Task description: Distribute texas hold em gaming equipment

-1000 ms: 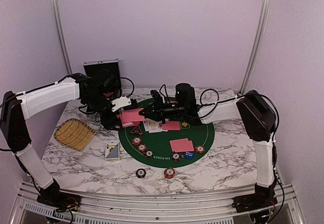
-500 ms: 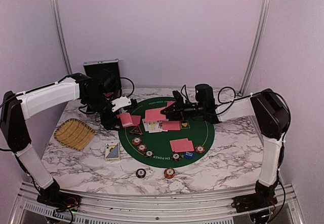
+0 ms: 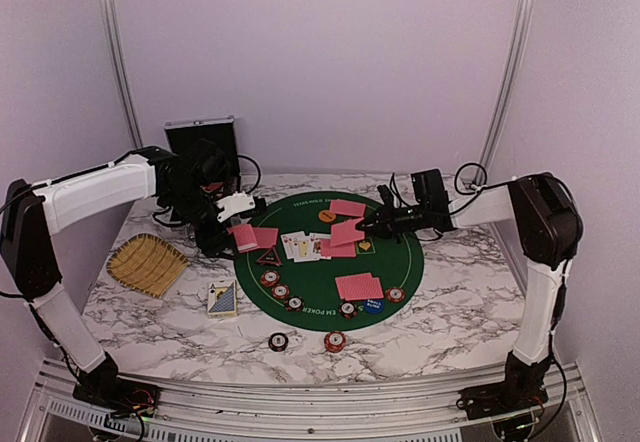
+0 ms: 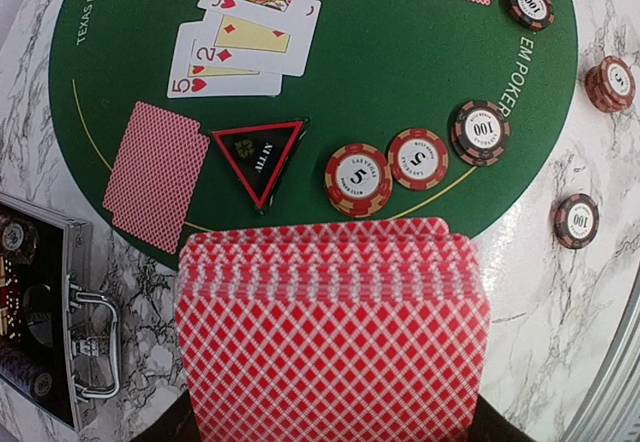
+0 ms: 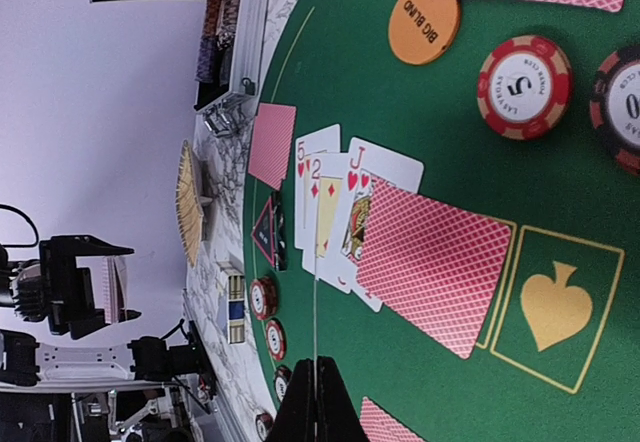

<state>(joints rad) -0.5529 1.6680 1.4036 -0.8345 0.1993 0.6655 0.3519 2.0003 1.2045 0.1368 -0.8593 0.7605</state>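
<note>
Top external view, left to right. A yellow woven tray (image 3: 147, 264) of ribbed straw sits on the veined marble tabletop (image 3: 470, 312) near its left edge. Behind it the silver case (image 3: 201, 137) stands open at the back, close to your left arm.

Your left claw (image 3: 233, 236) is clamped on a fanned stack of red-backed cards (image 4: 330, 332) with diamond-lattice backs. It holds them over the left rim of the round green felt mat (image 3: 400, 262). A boxed deck (image 3: 222, 299) lies on the marble, just off the felt.

Below the stack one face-down card (image 4: 150, 172) lies flat. The dark triangular marker (image 4: 258, 157), red-edged, is just beside it. Round striped-edge chips (image 4: 357, 179) curve along the near-left rim. Two loose chips (image 3: 278, 341) sit on marble in front of the mat.

At mid-mat the face-up cards (image 5: 325, 202), 5, 2 and J, overlap. A lattice-backed card (image 5: 435, 262) covers part of the J, touching the gold spade square (image 5: 555, 307). The orange disc (image 5: 424, 28) lies toward the far side and the blue disc (image 3: 372, 305) near the front rim.

Your right claw (image 5: 315, 402) is pinched tight on a tilted card (image 3: 347, 232), which shows edge-on as a thin line in the wrist view. The widest open marble lies right of the felt.
</note>
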